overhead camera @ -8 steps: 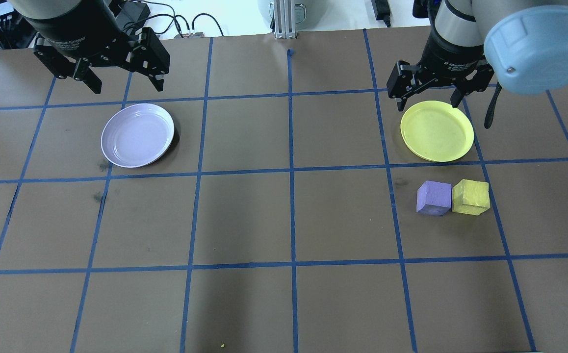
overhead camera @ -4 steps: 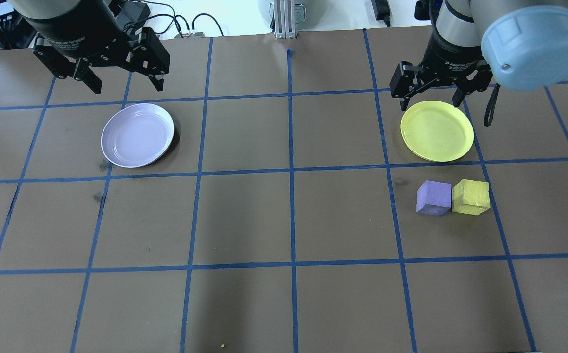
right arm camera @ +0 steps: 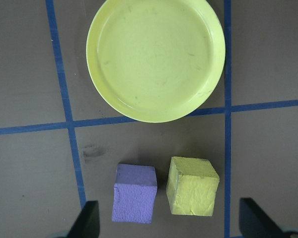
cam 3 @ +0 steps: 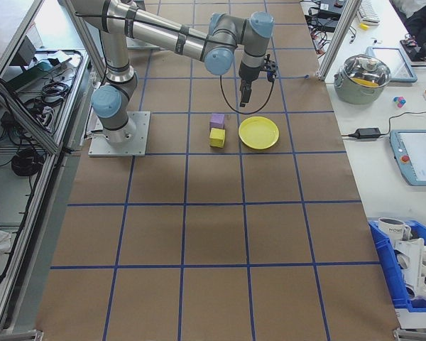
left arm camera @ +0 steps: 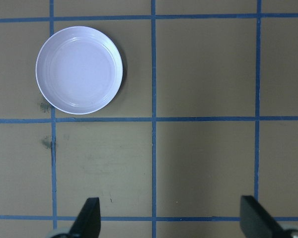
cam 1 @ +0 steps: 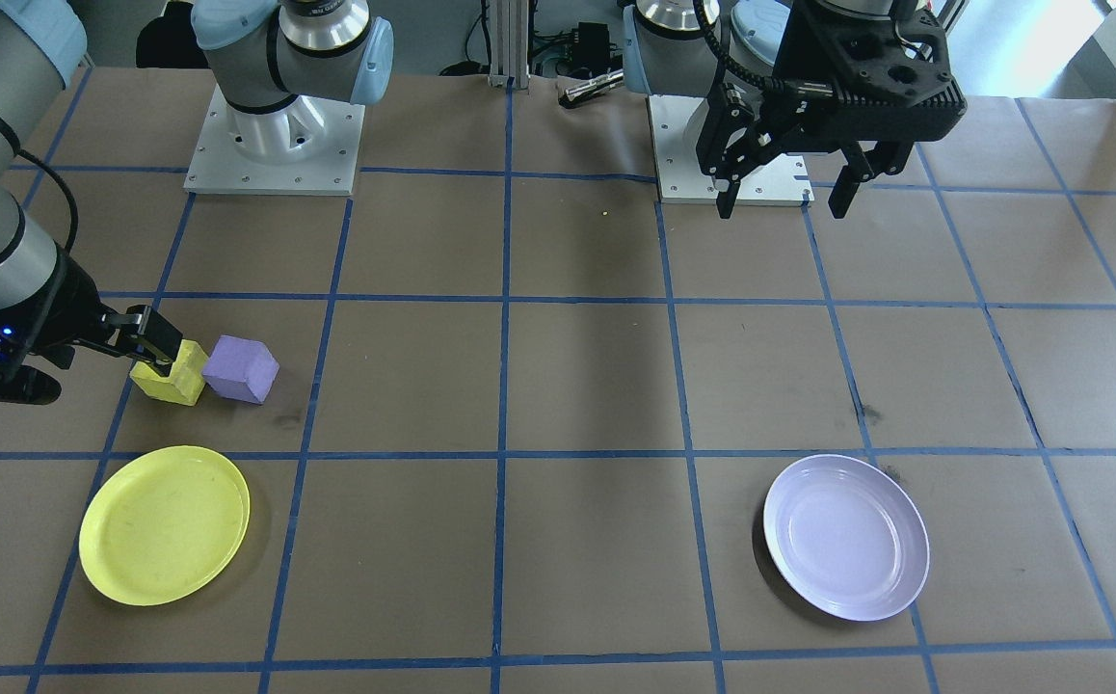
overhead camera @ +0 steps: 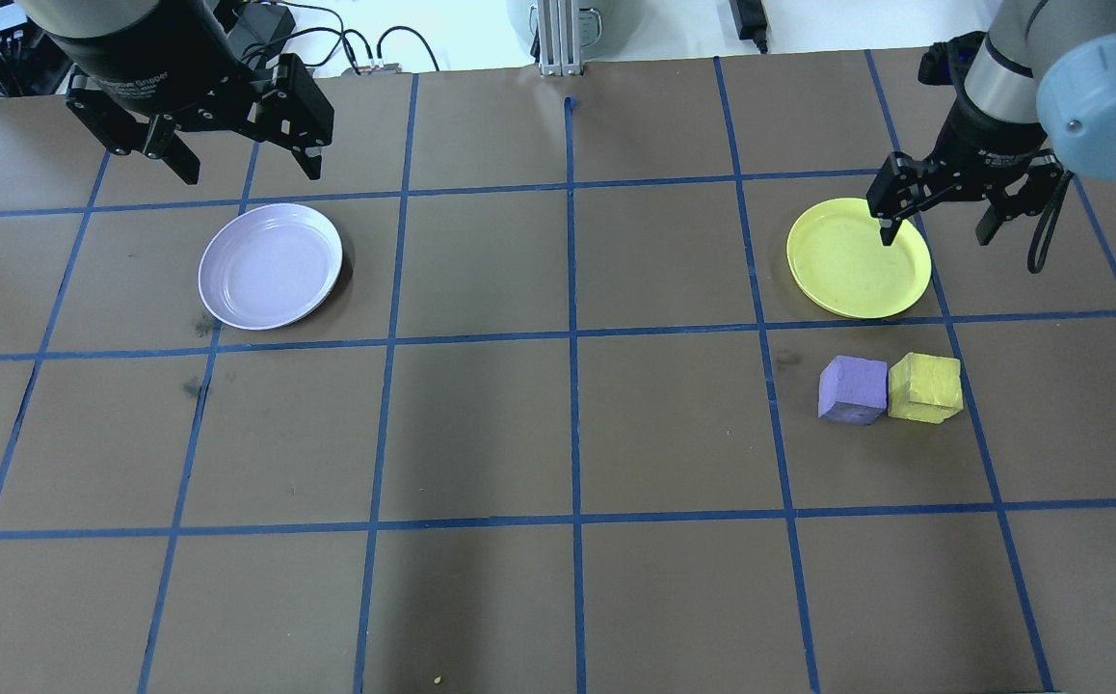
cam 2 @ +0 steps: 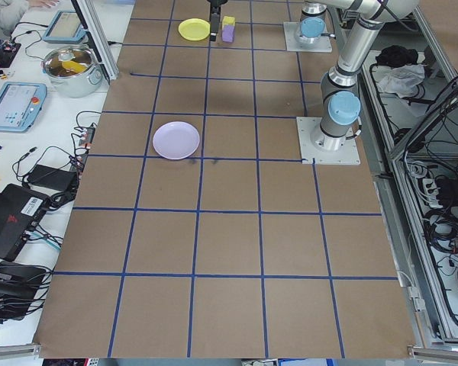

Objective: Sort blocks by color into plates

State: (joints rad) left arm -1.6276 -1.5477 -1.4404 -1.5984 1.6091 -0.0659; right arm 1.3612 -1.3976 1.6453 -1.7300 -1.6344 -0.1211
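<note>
Nothing is sorted yet, so this looks like the approach to a first pick. The right gripper [overhead camera: 937,234] hangs at the upper right of the overhead view with its fingers spread and nothing between them, above the far-right edge of the yellow plate [overhead camera: 847,275]. Its wrist camera looks straight down on that plate at the top of the frame and on both blocks near the bottom. The yellow block [overhead camera: 924,387] and the purple block [overhead camera: 852,389] sit on the brown table [overhead camera: 558,434] in the right half of the overhead view, just below the yellow plate, so close side by side that they seem to touch or nearly so, the purple one to the left. The next move probably calls for bringing the spread fingers down around one cube only. With the neighbour so tight against it, a finger would likely have to go on the faces that do not face the other block, or the other cube may be nudged. The yellow cube has the short trip. The purple one belongs in the lavender plate [overhead camera: 271,265], well apart in the upper left. Both plates hold nothing. The left gripper [overhead camera: 244,170] hovers above that lavender plate, jaws wide and empty.
</note>
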